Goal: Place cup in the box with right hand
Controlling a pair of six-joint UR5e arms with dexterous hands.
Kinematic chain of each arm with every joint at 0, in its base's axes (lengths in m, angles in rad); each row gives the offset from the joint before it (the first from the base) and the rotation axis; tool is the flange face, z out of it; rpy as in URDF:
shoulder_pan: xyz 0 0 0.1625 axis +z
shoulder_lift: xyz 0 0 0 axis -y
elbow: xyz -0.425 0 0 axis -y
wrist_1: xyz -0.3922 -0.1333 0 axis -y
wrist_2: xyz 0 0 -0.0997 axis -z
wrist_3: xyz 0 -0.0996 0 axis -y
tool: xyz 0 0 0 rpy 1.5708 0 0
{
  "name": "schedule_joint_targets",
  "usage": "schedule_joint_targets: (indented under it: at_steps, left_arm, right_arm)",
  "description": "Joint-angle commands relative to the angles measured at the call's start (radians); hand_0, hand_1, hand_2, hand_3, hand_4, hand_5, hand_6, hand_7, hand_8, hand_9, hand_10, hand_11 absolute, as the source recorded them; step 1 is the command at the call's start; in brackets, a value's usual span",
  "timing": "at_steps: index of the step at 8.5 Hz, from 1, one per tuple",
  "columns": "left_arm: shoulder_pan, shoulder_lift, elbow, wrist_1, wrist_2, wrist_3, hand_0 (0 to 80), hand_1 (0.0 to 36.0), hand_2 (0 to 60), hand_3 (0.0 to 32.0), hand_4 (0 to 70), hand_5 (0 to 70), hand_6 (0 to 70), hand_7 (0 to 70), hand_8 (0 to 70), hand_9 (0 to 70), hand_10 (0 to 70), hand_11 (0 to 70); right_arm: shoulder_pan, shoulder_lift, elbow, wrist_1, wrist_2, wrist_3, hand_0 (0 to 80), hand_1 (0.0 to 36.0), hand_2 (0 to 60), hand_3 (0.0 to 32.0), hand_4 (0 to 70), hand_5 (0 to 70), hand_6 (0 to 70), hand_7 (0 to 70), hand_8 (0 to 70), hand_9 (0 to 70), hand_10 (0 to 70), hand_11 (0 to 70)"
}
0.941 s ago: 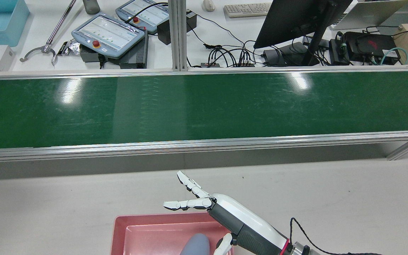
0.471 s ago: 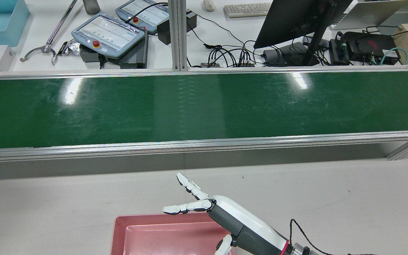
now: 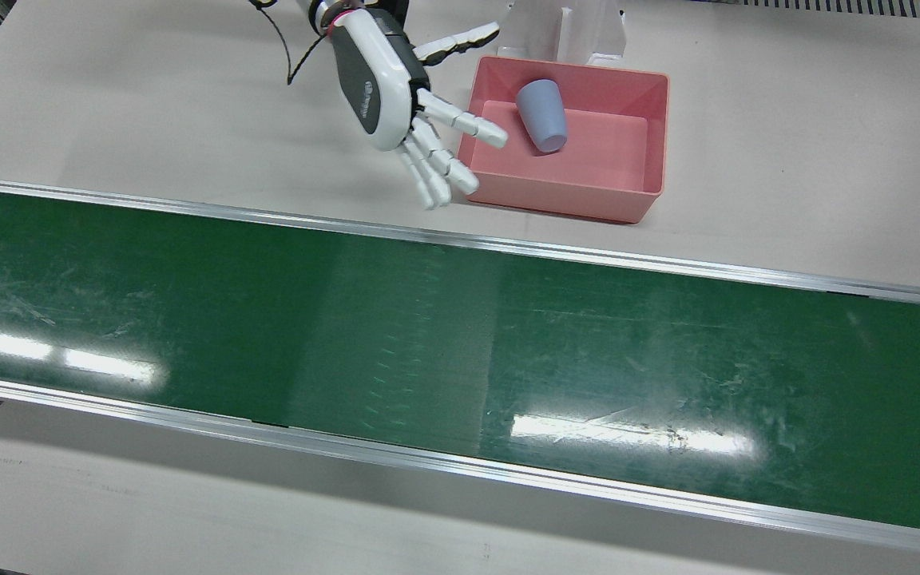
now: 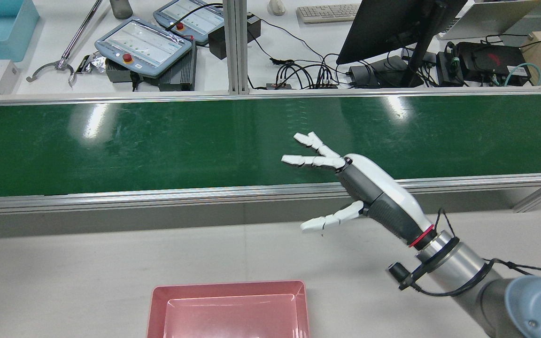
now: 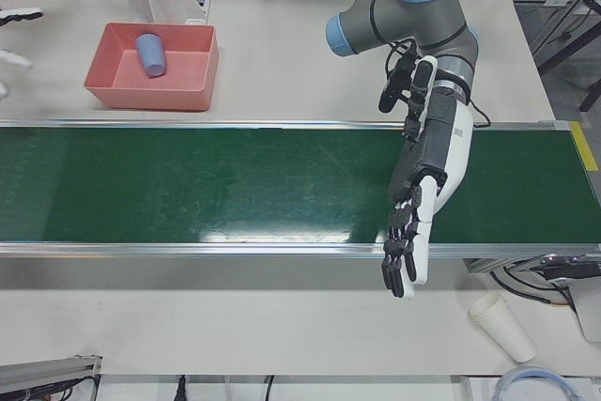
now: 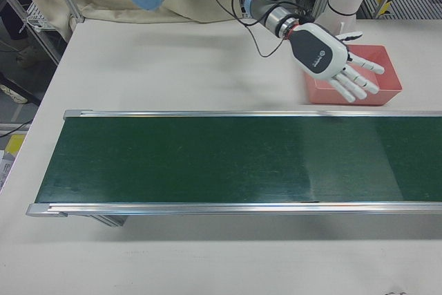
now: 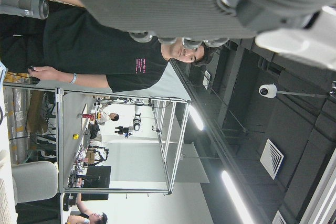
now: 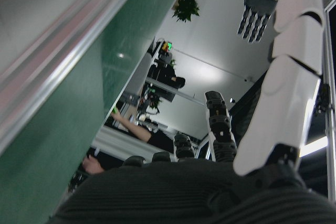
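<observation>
While the cup (image 3: 542,115) lies tipped on its side inside the pink box (image 3: 656,136), resting on the box floor toward the wall nearest the arms' pedestals, the right hand (image 3: 404,104) hangs empty just beside that box, on the side away from the robot's left arm. Its fingers (image 3: 460,121) are spread wide apart and grasp nothing; seen from the front, two fingertips reach over the near corner of the box rim, though whether they touch it cannot be told. The right-front view shows the same right hand (image 6: 330,58) palm-down with fingers fanned, partly overlapping the box (image 6: 389,81). The box sits on the pale bench (image 3: 787,120), between the pedestals and the green conveyor belt (image 3: 508,343), apart from the belt's metal rail. Well away from the box, the left hand (image 5: 420,202) stretches out across the conveyor belt (image 5: 188,185) past its far rail, fingers straight and slightly apart, holding nothing. From the rear view the box (image 4: 158,305) shows its far rim and part of its floor, and the right hand (image 4: 345,188) is raised above the belt's rail.
</observation>
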Motion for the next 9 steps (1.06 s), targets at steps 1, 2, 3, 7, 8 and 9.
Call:
schedule_joint_targets:
  at_steps: [1, 2, 3, 7, 8, 9]
  left_arm:
    - [0.000, 0.000, -0.002, 0.000, 0.000, 0.000, 0.0, 0.0, 0.0, 0.0, 0.0, 0.0, 0.0, 0.0, 0.0, 0.0, 0.0, 0.0]
    - [0.000, 0.000, -0.003, 0.001, 0.000, 0.000, 0.0, 0.0, 0.0, 0.0, 0.0, 0.0, 0.0, 0.0, 0.0, 0.0, 0.0, 0.0]
    - [0.000, 0.000, -0.005, 0.002, 0.002, 0.000, 0.0, 0.0, 0.0, 0.0, 0.0, 0.0, 0.0, 0.0, 0.0, 0.0, 0.0, 0.0]
    - [0.000, 0.000, 0.000, -0.002, 0.000, 0.000, 0.0, 0.0, 0.0, 0.0, 0.0, 0.0, 0.0, 0.0, 0.0, 0.0, 0.0, 0.0]
    - [0.000, 0.000, 0.000, -0.002, 0.000, 0.000, 0.0, 0.0, 0.0, 0.0, 0.0, 0.0, 0.0, 0.0, 0.0, 0.0, 0.0, 0.0]
    - [0.000, -0.001, -0.002, 0.000, 0.000, 0.000, 0.0, 0.0, 0.0, 0.0, 0.0, 0.0, 0.0, 0.0, 0.0, 0.0, 0.0, 0.0]
  right_arm:
    - [0.463, -0.082, -0.206, -0.006, -0.132, 0.244, 50.6, 15.0, 6.4, 0.0, 10.4, 4.2, 3.8, 13.5, 0.0, 1.3, 0.0, 0.0]
    - [0.592, -0.082, -0.326, 0.003, -0.190, 0.304, 50.8, 13.9, 3.2, 0.0, 11.7, 4.2, 3.6, 12.3, 0.0, 1.0, 0.0, 0.0]
    - [0.692, -0.083, -0.392, 0.004, -0.234, 0.308, 49.9, 15.6, 9.6, 0.0, 9.2, 4.2, 3.7, 12.8, 0.0, 1.1, 0.0, 0.5]
    - [0.765, -0.066, -0.612, 0.204, -0.277, 0.317, 51.2, 16.2, 6.7, 0.0, 8.4, 4.8, 3.3, 9.2, 0.0, 0.4, 0.0, 1.6]
    - [0.759, -0.048, -0.611, 0.233, -0.304, 0.322, 50.3, 15.3, 6.6, 0.0, 7.5, 4.5, 2.0, 2.7, 0.0, 0.0, 0.0, 0.5]
    - [0.753, -0.030, -0.611, 0.233, -0.397, 0.357, 51.2, 17.8, 10.1, 0.0, 7.2, 4.9, 2.5, 5.2, 0.0, 0.0, 0.0, 0.4]
